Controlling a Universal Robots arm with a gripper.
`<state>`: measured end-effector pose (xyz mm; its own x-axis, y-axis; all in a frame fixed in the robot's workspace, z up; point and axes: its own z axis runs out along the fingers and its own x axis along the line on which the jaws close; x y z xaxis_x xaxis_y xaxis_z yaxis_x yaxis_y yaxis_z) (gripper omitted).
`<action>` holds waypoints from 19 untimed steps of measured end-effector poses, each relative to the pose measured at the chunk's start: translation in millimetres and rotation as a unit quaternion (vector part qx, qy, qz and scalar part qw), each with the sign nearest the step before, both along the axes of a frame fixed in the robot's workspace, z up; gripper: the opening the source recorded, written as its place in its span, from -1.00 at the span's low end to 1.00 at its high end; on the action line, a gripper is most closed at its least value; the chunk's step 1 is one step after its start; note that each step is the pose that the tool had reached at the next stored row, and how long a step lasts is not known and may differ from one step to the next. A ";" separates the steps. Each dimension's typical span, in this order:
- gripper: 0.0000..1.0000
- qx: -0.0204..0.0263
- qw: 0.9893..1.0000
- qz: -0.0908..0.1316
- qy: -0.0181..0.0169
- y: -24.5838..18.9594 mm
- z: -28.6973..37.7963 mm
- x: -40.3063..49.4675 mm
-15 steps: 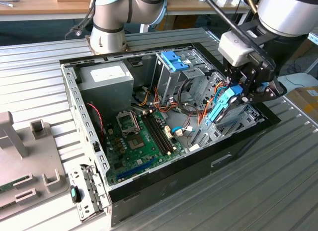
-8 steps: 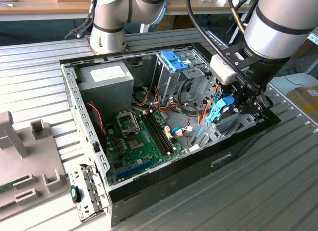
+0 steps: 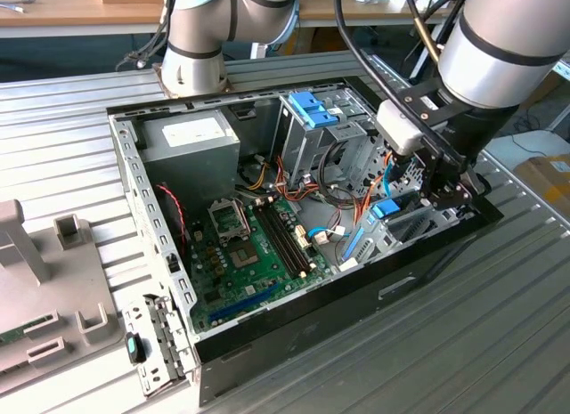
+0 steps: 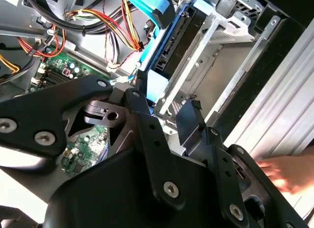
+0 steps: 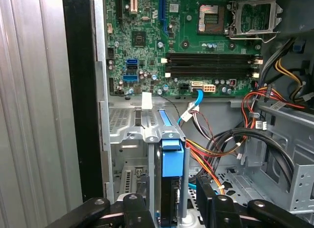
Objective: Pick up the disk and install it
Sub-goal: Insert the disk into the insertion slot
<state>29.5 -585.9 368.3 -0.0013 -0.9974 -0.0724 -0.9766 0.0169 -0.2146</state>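
End effector (image 5: 170, 201) is open, its fingers straddling the disk (image 5: 171, 162) with slim gaps. The disk stands edgewise in the computer case (image 3: 294, 316) bay, between a metal rail (image 5: 153, 179) and cables (image 5: 216, 149).

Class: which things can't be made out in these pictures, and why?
The disk: one end cut off by the first wrist view's edge.
The gripper: whether it touches the disk is unclear in both wrist views.
A hand: blurred, cut off by the second wrist view's edge.
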 end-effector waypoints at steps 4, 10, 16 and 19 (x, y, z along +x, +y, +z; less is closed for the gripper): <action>0.00 0.000 1.000 0.000 0.000 0.0 0.0 0.0; 0.00 0.000 1.000 0.000 0.000 0.0 24.5 0.0; 0.00 0.000 1.000 0.000 0.004 0.1 29.8 2.1; 0.00 0.000 0.999 0.000 0.033 0.6 29.8 14.1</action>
